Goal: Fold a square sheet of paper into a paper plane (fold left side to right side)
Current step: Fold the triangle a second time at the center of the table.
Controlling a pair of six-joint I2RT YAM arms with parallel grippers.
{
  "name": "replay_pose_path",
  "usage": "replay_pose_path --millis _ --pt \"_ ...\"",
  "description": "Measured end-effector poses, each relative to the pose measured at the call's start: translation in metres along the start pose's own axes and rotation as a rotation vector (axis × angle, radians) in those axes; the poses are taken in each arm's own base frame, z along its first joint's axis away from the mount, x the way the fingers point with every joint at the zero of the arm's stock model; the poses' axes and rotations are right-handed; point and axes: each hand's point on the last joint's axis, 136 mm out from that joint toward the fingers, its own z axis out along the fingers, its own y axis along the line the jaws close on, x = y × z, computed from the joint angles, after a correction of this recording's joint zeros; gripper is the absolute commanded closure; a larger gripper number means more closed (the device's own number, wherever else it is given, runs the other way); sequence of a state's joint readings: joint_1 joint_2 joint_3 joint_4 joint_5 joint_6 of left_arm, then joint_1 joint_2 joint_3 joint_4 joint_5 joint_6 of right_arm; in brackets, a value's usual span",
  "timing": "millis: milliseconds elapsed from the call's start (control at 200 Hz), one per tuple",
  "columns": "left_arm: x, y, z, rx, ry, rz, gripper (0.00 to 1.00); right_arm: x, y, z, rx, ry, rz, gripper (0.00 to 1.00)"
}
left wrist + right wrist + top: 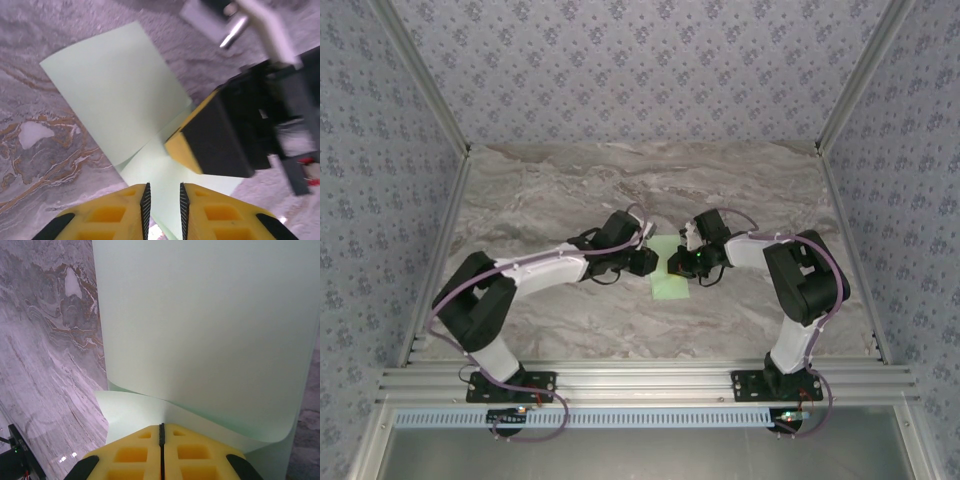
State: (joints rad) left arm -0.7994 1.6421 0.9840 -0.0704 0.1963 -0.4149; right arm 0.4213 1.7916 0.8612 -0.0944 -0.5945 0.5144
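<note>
The square sheet of paper [668,282], pale mint green, lies mid-table between both arms, folded over on itself. Its upper flap [115,95] curves up loosely above the lower layer [165,167]. My left gripper [163,192] hovers over the lower layer with its jaws a small gap apart and nothing between them. From the top it sits at the sheet's left edge [653,262]. My right gripper [161,426] is shut, its tips at the point where the two layers [200,330] meet, seemingly pinching the paper. One of its fingers [210,135] rests on the sheet.
The marble tabletop [620,190] stretches free behind and to both sides of the paper. Patterned walls and metal posts [440,130] bound it. An aluminium rail [640,380] with the arm bases runs along the near edge.
</note>
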Motion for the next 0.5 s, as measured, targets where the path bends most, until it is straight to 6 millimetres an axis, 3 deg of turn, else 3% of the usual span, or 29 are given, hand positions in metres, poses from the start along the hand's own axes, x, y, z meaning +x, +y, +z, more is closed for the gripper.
replay_pose_path --millis 140,375,500 --pt "0.014 -0.014 -0.003 0.089 0.02 -0.033 0.77 0.0 0.0 0.0 0.0 0.0 0.0 0.94" --pt "0.051 -0.046 0.016 0.222 0.136 -0.08 0.77 0.0 0.0 0.0 0.0 0.0 -0.003 0.94" --pt "0.065 -0.05 0.026 0.237 0.181 -0.093 0.78 0.0 0.0 0.0 0.001 0.001 -0.005 0.94"
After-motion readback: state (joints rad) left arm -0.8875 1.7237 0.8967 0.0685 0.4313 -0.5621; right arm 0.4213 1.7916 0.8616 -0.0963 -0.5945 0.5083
